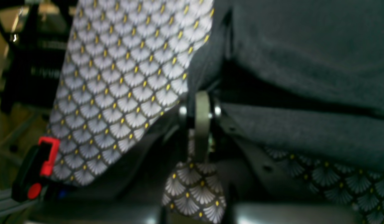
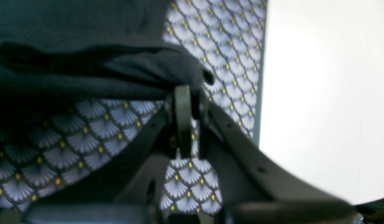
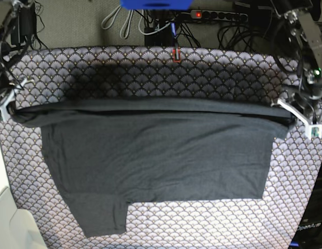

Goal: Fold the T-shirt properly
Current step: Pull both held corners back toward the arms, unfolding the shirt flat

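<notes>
The dark charcoal T-shirt (image 3: 155,150) lies across the patterned table, its upper part doubled over into a long straight fold that runs from side to side. In the base view my left gripper (image 3: 290,115) pinches the right end of that fold, and my right gripper (image 3: 13,110) pinches the left end. A sleeve hangs toward the front left. Seen from the left wrist, the left gripper (image 1: 200,104) is shut on T-shirt (image 1: 304,46) fabric. The right wrist view shows the right gripper (image 2: 188,93) shut on a bunched T-shirt (image 2: 86,62) corner.
A purple-grey scallop-patterned tablecloth (image 3: 202,72) covers the table. A red clamp (image 3: 177,54) sits at the far edge, also seen as a red clamp (image 1: 48,155) from the left wrist. Cables and a power strip (image 3: 218,15) lie behind. A white surface (image 2: 319,93) borders the table's left side.
</notes>
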You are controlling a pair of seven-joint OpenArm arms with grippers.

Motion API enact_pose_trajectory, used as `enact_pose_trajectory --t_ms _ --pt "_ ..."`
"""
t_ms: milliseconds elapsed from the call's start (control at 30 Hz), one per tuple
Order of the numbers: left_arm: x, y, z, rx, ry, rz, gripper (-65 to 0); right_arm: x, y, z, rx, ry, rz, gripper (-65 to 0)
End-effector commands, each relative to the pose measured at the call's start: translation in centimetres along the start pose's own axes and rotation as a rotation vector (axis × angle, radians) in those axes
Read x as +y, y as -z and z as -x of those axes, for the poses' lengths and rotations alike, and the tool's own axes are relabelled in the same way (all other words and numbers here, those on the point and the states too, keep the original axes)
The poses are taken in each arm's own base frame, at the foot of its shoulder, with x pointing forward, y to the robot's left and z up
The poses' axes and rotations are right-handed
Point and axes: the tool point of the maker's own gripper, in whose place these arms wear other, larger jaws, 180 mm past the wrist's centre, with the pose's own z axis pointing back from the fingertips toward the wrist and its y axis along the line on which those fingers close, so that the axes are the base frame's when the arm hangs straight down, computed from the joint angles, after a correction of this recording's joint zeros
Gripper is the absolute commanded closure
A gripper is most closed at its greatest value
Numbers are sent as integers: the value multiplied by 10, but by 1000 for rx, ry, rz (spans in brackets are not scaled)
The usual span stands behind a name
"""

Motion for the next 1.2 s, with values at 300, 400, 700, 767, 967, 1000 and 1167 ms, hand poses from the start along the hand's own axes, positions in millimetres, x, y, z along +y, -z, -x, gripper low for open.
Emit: enact_pose_trajectory --t_ms 300,400,700,767,967,1000,1167 --pt "11 27 -28 -10 -67 -7 -3 -25 13 -50 -29 -73 38 0" --pt "12 31 -25 1 -75 -4 -3 -24 22 -45 -7 -72 16 0" --pt "12 28 -15 17 -74 -4 -3 -17 26 -22 46 -60 -11 0" --pt "12 27 -4 41 -67 -5 -3 -13 24 -13 67 -65 -21 0" --pt "12 24 23 94 -57 -5 -3 7 18 28 155 -65 -70 0" --pt "12 24 27 102 -57 -5 -3 9 17 32 160 -62 -76 0" --pt "13 20 53 158 -44 -8 -3 29 10 53 165 -47 -121 0"
